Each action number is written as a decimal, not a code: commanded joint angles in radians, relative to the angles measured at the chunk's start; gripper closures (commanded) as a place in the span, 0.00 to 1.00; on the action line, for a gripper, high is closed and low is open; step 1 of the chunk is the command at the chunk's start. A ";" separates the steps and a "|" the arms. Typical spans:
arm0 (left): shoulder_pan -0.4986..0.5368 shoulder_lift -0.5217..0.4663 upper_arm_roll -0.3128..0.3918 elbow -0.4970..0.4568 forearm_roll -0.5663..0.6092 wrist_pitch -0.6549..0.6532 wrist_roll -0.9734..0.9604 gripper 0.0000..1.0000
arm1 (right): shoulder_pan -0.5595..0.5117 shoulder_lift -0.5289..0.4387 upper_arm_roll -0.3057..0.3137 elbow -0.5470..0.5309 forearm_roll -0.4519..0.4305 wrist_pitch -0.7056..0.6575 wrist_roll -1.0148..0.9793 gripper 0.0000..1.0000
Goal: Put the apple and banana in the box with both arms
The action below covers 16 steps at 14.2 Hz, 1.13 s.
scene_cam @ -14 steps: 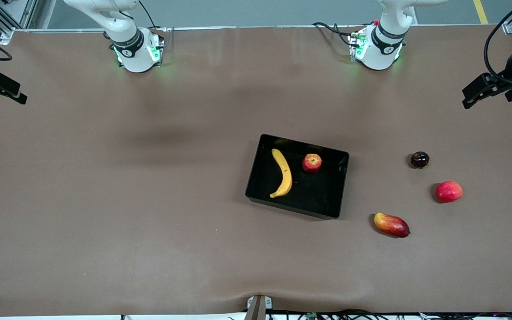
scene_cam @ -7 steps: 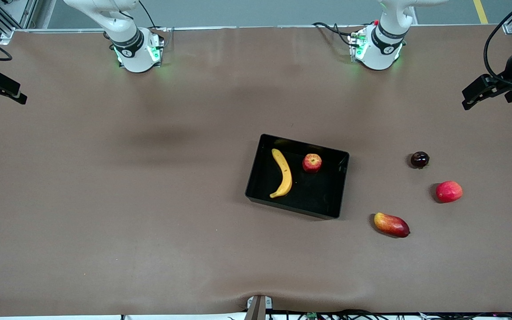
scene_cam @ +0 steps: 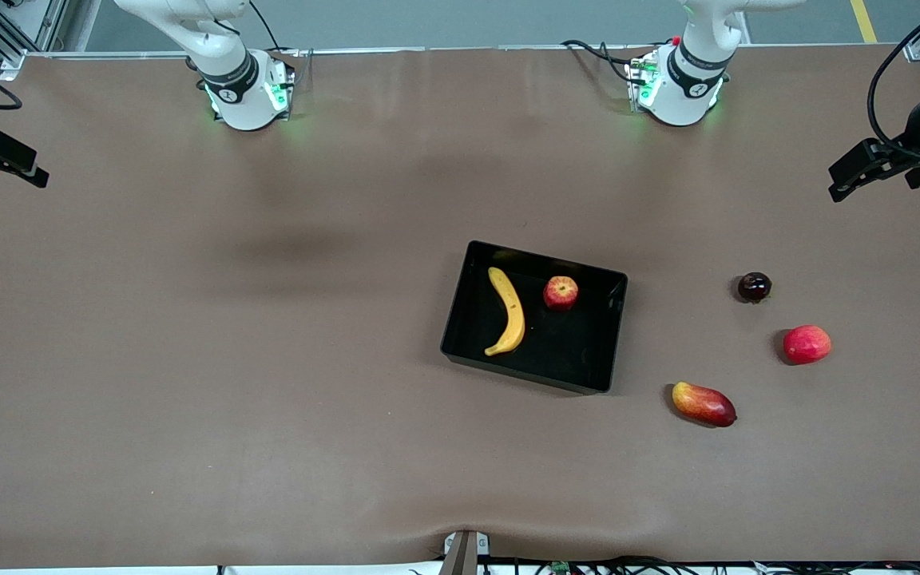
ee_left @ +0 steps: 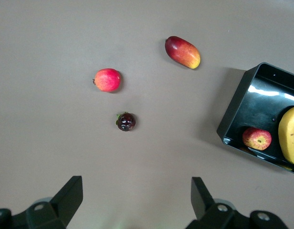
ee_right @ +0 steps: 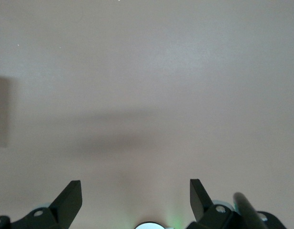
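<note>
The black box (scene_cam: 614, 327) sits on the brown table. Inside it lie the long yellow banana (scene_cam: 509, 310) and, beside it, the small red apple (scene_cam: 561, 293); both also show in the left wrist view, the apple (ee_left: 257, 139) and the banana (ee_left: 289, 134) in the box (ee_left: 235, 109). My left gripper (scene_cam: 837, 180) hangs open and empty over the table's edge at the left arm's end, well away from the box; its view shows its fingers (ee_left: 137, 191) spread wide. My right gripper (scene_cam: 35, 174) hangs open over the right arm's end, with only bare table between its fingers (ee_right: 136, 191).
Three loose fruits lie between the box and the left arm's end: a dark round fruit (scene_cam: 754, 287), a pinkish-red round fruit (scene_cam: 807, 344) and an oblong red-and-yellow fruit (scene_cam: 703, 404) nearest the front camera. Both arm bases (scene_cam: 248, 92) stand along the table's back edge.
The left gripper has drifted very slightly over its end of the table. The box, the fruits and the right gripper have not moved.
</note>
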 commanded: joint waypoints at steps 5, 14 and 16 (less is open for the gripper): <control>0.000 0.010 0.004 0.032 -0.023 0.003 0.027 0.00 | -0.020 -0.004 0.009 0.000 0.012 -0.003 -0.009 0.00; -0.012 0.036 -0.005 0.032 -0.026 -0.006 0.036 0.00 | -0.020 -0.003 0.009 0.000 0.014 -0.005 -0.009 0.00; -0.012 0.031 -0.007 0.033 -0.035 -0.013 0.034 0.00 | -0.020 -0.001 0.009 0.000 0.014 0.000 -0.009 0.00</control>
